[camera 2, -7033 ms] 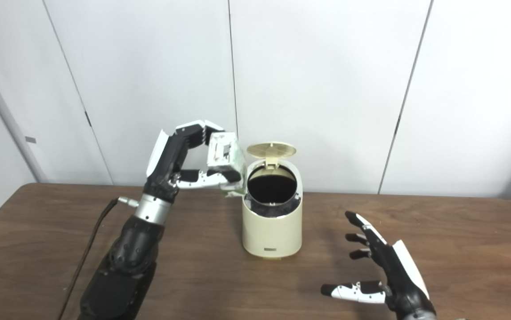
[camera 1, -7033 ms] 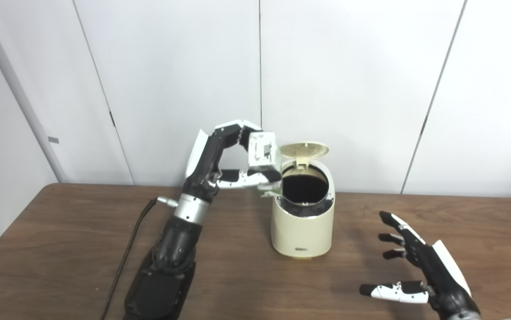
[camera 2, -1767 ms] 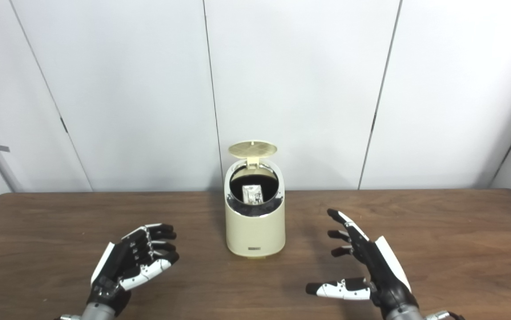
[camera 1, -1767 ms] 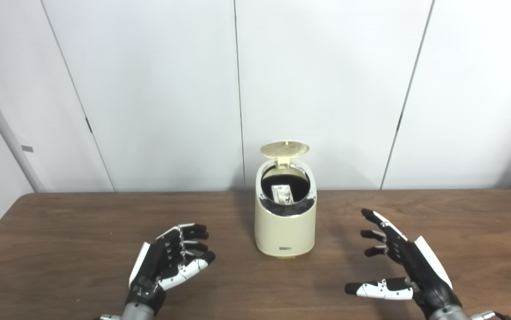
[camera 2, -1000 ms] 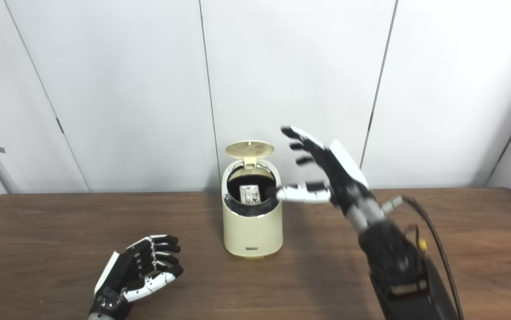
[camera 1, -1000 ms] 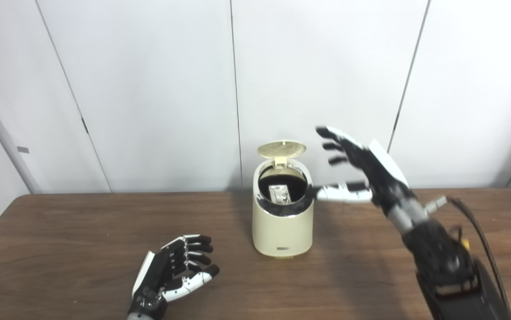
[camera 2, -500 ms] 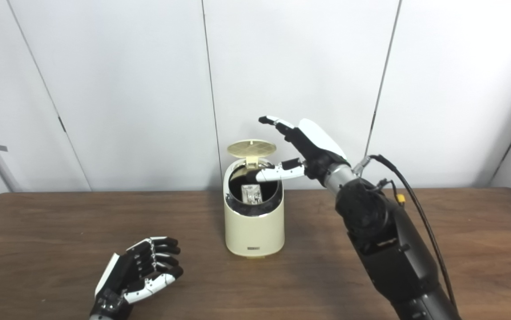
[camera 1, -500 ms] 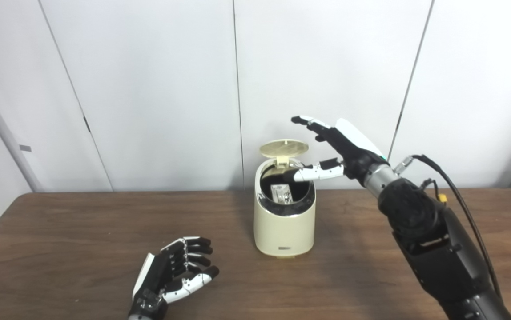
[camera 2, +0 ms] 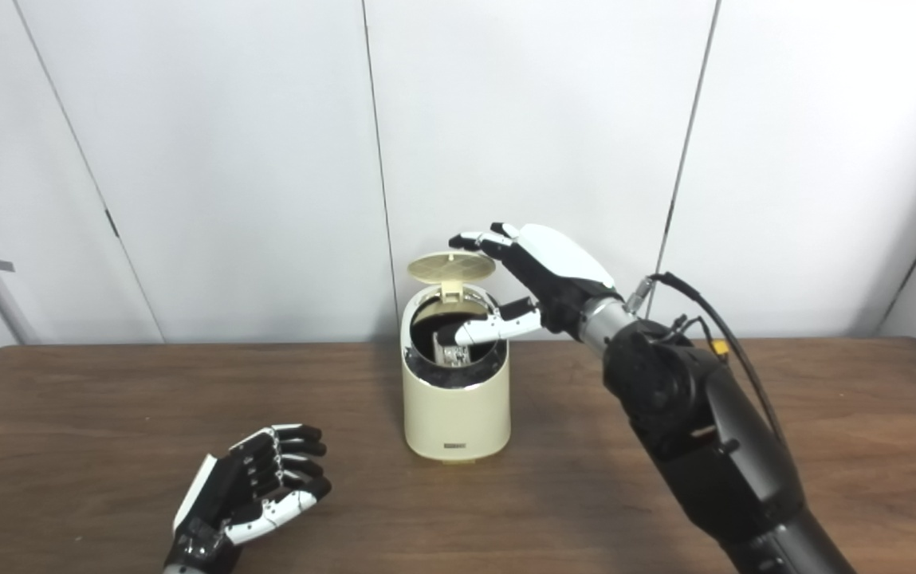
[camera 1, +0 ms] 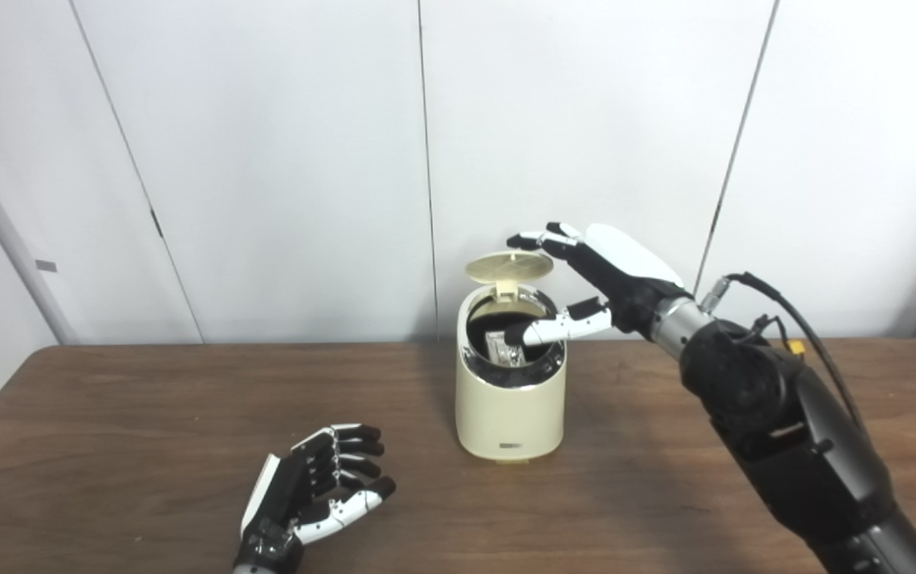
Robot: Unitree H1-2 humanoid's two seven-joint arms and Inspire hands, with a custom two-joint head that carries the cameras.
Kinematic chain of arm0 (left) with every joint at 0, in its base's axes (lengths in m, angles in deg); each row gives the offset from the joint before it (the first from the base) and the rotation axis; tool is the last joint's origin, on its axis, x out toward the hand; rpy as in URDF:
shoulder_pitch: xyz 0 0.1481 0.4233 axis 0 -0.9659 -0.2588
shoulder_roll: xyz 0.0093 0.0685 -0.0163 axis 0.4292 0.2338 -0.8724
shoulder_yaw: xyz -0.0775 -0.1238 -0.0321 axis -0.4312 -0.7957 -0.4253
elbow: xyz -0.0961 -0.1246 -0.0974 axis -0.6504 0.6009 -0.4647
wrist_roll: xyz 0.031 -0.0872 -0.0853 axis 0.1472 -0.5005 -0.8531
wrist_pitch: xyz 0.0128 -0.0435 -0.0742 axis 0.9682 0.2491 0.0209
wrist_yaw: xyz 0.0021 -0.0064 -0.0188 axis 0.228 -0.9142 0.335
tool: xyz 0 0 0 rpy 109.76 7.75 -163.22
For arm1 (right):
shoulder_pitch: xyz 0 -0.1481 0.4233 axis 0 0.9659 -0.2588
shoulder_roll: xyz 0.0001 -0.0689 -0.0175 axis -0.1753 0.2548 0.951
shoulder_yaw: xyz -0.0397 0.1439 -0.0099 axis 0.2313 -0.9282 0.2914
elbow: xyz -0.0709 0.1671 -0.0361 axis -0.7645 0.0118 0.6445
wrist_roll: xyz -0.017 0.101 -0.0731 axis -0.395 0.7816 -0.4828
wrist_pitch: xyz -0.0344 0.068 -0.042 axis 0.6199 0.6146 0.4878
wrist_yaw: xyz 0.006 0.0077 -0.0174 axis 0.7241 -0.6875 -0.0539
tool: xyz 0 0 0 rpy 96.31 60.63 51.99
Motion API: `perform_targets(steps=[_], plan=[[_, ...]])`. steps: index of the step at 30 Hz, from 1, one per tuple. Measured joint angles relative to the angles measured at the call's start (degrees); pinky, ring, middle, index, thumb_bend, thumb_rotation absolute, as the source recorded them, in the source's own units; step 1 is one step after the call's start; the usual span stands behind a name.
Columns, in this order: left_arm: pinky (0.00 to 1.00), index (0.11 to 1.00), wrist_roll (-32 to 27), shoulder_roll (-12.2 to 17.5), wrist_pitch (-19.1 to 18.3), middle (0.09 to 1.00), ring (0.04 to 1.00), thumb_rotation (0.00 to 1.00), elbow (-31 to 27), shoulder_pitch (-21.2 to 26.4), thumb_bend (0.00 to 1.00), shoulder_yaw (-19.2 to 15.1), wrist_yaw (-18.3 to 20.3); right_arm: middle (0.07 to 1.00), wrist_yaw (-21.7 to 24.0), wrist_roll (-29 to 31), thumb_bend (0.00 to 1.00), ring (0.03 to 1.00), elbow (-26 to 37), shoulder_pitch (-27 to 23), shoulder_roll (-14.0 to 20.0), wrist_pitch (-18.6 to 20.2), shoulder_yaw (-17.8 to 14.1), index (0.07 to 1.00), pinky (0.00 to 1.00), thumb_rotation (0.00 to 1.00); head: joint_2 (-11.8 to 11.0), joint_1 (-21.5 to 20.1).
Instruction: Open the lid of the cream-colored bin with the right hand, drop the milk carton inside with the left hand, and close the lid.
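Note:
The cream-colored bin (camera 1: 510, 406) stands in the middle of the brown table with its round lid (camera 1: 509, 267) tipped up at the back. The milk carton (camera 1: 499, 349) lies inside the dark opening, partly hidden. My right hand (camera 1: 593, 275) is open above the bin, its fingertips (camera 1: 523, 238) reaching over the top of the raised lid and its thumb stretched across the opening. My left hand (camera 1: 310, 493) rests open and empty near the table's front left, fingers loosely curled.
A black cable (camera 1: 776, 307) loops off my right forearm. White wall panels (camera 1: 266, 159) rise directly behind the table. The brown tabletop (camera 1: 107, 430) stretches out on both sides of the bin.
The carton went from my left hand into the bin, and that hand came down to the table. My right hand rose from the table and now comes down over the raised lid.

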Motion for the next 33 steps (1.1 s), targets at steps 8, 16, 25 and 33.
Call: perform_targets(steps=[8, 16, 25, 33], plan=[[0.44, 0.671, 0.02, -0.37, 0.0, 0.642, 0.564, 0.15, 0.0, 0.08, 0.69, -0.03, -0.08, 0.847, 2.6, -0.02, 0.72, 0.972, 3.58, 2.77, 1.88, -2.27, -0.07, 0.831, 0.87, 0.56, 0.35, 0.18], [0.44, 0.67, 0.08, -0.51, -0.01, 0.642, 0.57, 0.16, 0.0, 0.16, 0.7, -0.06, -0.11, 0.848, 4.62, -0.04, 0.71, 0.979, 6.72, 3.48, 3.13, -3.27, -0.27, 0.833, 0.89, 0.54, 0.62, 0.7], [0.45, 0.669, 0.06, -0.52, -0.04, 0.646, 0.575, 0.15, 0.0, 0.16, 0.7, -0.16, -0.13, 0.848, 7.65, 0.15, 0.71, 0.986, 8.17, 4.58, 3.11, -3.23, -0.25, 0.836, 0.89, 0.5, 1.14, 0.79], [0.44, 0.669, 0.04, -0.53, -0.09, 0.645, 0.573, 0.15, -0.02, 0.16, 0.7, -0.17, -0.12, 0.836, 8.92, 0.21, 0.7, 0.974, 8.44, 4.63, 2.9, -3.94, 0.14, 0.835, 0.94, 0.5, 1.41, 0.88]])
